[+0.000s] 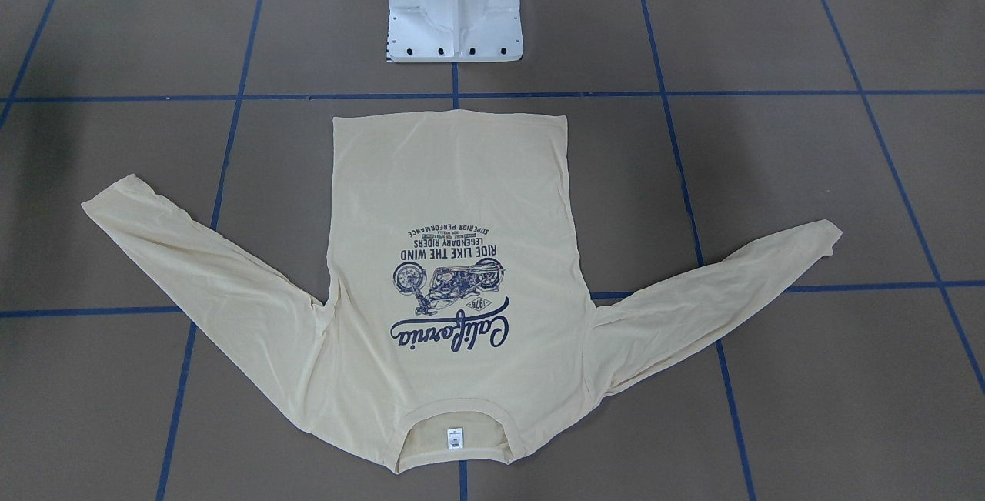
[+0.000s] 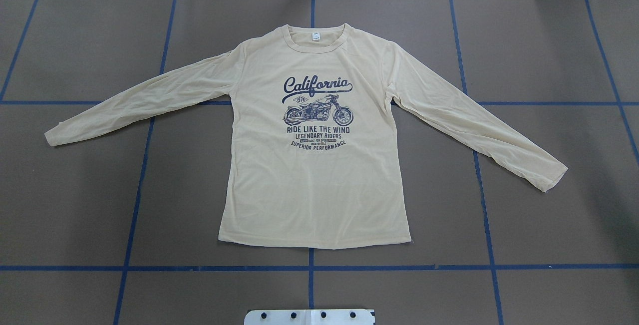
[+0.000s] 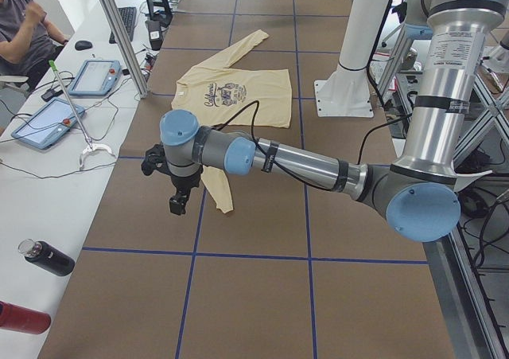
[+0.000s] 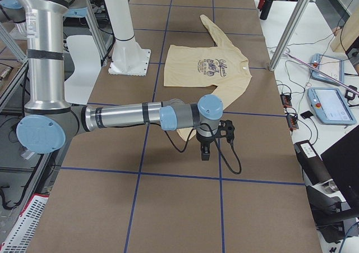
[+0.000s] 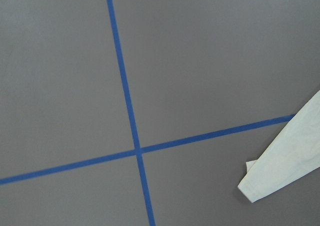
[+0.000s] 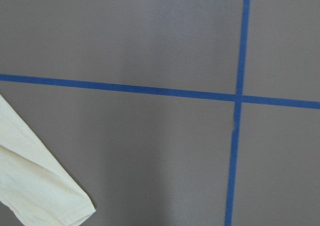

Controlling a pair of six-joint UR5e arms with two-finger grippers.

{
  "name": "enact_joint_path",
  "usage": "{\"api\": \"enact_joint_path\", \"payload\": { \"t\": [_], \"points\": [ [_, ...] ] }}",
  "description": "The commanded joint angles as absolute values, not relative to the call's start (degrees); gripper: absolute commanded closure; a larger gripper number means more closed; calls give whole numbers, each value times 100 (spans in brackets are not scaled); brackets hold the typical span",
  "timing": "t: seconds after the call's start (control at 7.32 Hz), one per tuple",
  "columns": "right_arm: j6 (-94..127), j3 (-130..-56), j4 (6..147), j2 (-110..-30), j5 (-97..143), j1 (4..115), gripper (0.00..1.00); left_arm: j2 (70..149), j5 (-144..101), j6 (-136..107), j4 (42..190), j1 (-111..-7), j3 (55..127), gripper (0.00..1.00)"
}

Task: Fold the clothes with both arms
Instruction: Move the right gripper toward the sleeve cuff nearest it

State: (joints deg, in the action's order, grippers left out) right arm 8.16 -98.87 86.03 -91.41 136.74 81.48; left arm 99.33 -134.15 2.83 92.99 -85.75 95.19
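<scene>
Shirt [image 2: 314, 175] is laid flat on the brown table [image 2: 75, 205], print side up, dead centre in front of the white base [image 1: 454, 16]. The hem is the edge nearest the base and the neck is farthest from it. It's a pale cream-yellow long-sleeve in thin fabric, and the body looks pretty smooth. The navy print [image 2: 317, 110] says "California" over a motorbike, with "Ride like the wind" under that, and there's a small white label [image 2: 316, 37] inside the neck. Both sleeves [image 2: 150, 98] are spread wide and slant back toward the base side, with a few light creases along them.

The left arm [image 3: 302, 164] reaches out from the base side with its claw [image 3: 178, 203] hanging over the table, close to one cuff [image 5: 280, 171]. That cuff has a little flap folded at its end. The right arm [image 4: 123, 117] does the same on the other side, its claw [image 4: 205, 152] up off the table near the other cuff [image 6: 45, 191]. Neither claw is touching the shirt. I honestly can't tell whether either claw is spread or pinched, since they only show from the side.
</scene>
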Motion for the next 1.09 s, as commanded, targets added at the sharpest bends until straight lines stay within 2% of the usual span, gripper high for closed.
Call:
{"api": "enact_joint_path", "payload": {
  "t": [0.0,0.68,0.96],
  "points": [
    [1063,-9835,8062,-9114,13747,7449,0,9888,-13141,290,9685,-8297,9449,0],
    [2627,-9826,6103,-9236,13124,5865,0,9493,-13131,281,10448,-8306,9571,0],
    [2619,-9791,6100,-9412,12921,5618,0,9492,-13148,281,10459,-8306,9571,0]
  ]
}}
